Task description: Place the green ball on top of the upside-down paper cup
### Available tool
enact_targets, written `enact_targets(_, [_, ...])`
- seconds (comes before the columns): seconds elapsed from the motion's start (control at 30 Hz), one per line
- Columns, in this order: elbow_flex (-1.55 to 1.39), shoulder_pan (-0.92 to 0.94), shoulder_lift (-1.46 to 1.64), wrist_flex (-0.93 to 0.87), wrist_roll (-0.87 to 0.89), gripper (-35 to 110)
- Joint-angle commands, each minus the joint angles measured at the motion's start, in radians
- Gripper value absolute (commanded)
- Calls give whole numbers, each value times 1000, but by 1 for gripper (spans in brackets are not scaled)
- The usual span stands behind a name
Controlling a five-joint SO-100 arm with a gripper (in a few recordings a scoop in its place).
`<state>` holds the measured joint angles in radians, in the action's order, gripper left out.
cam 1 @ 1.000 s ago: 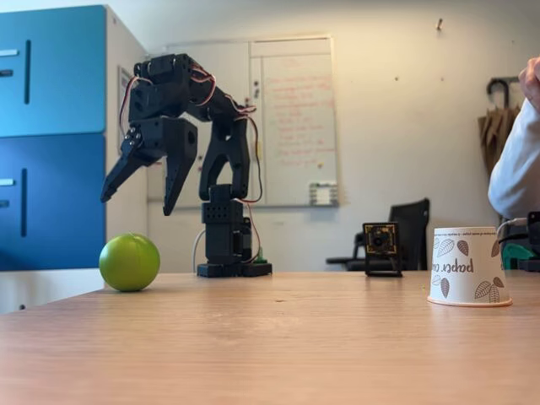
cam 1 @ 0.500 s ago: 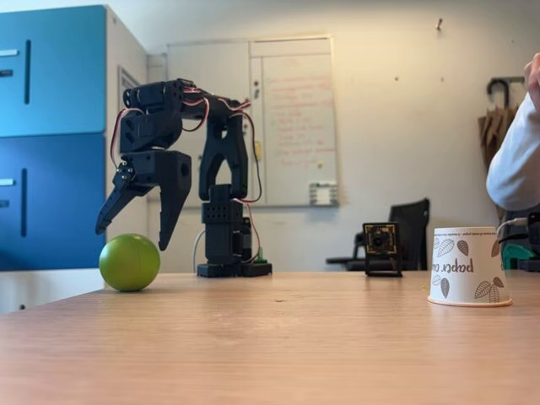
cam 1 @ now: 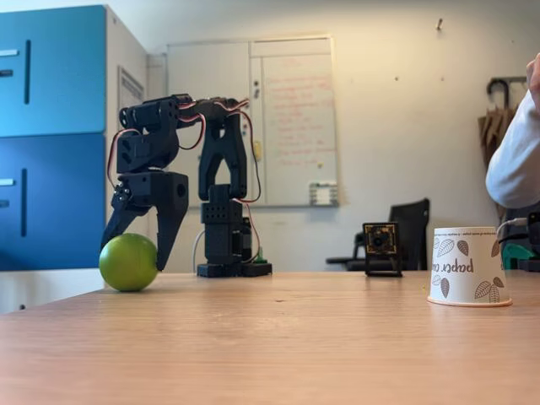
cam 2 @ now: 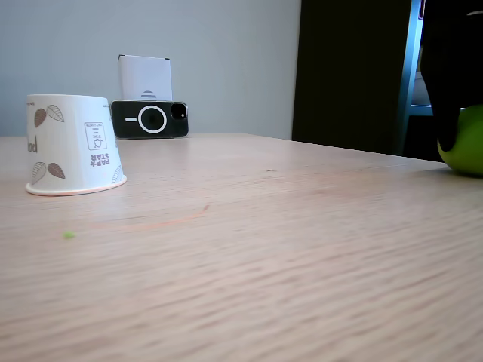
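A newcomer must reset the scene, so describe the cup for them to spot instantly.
On the wooden table, look at the end far from the robot arm and the green ball. There stands the upside-down paper cup, white, with brown leaves and inverted lettering.

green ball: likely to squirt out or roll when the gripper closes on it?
Probably apt to roll: the green ball is round and sits free on the flat table. Its smooth, matte surface may slip off-centre between the open gripper fingers straddling it. It looks rigid and light, though that is a guess.
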<state>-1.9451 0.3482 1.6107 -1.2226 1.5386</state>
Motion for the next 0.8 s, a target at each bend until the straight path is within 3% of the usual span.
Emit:
enact_targets(0.0, [-2,-11,3,18,0,28])
enact_targets(0.4, [28,-17,141,23,-12,27])
enact_targets(0.77, [293,-114,331,-78,-8,27])
